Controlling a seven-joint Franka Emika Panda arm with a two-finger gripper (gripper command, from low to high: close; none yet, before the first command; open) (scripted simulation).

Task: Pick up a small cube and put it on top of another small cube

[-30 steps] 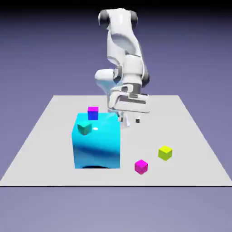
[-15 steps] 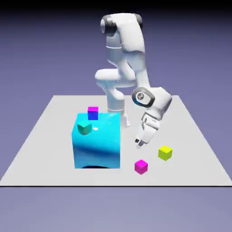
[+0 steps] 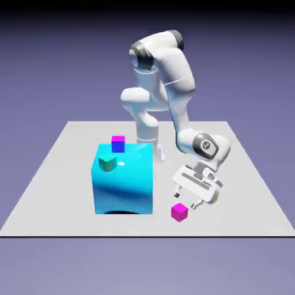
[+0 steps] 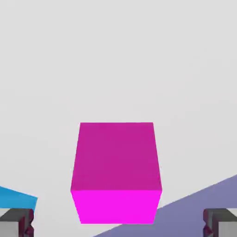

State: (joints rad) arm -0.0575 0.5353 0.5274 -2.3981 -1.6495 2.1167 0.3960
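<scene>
Pale grey and flat, the surface (image 3: 69,222) widens toward the viewer in the exterior view and ends in a thin dark line along its near edge. Behind it and below it lies a plain blue-violet backdrop (image 3: 46,75), which darkens to black at the top. In my hand view the same grey fills most of the field, with a blue-violet wedge at the lower right and a blue corner at the lower left.

The small magenta cube (image 3: 180,212) rests on the surface near its near edge, toward the exterior view's right of the large cyan block (image 3: 124,187) and apart from it. Its edges are straight and its faces plain. Seen from my hand, the top of the picture is bordered by grey alone, while the cube shows two faces: a deeper magenta one above and a brighter, narrower one below.

My gripper (image 3: 185,200) is open, its two fingers wide apart, with nothing held between them. It is tilted in the exterior view and hangs near the magenta cube. Atop the cyan block sit a cube with a magenta top and blue face (image 3: 118,144) and a teal piece (image 3: 108,162). A sliver of a yellow-green cube (image 3: 216,201) shows behind my hand, mostly hidden.
</scene>
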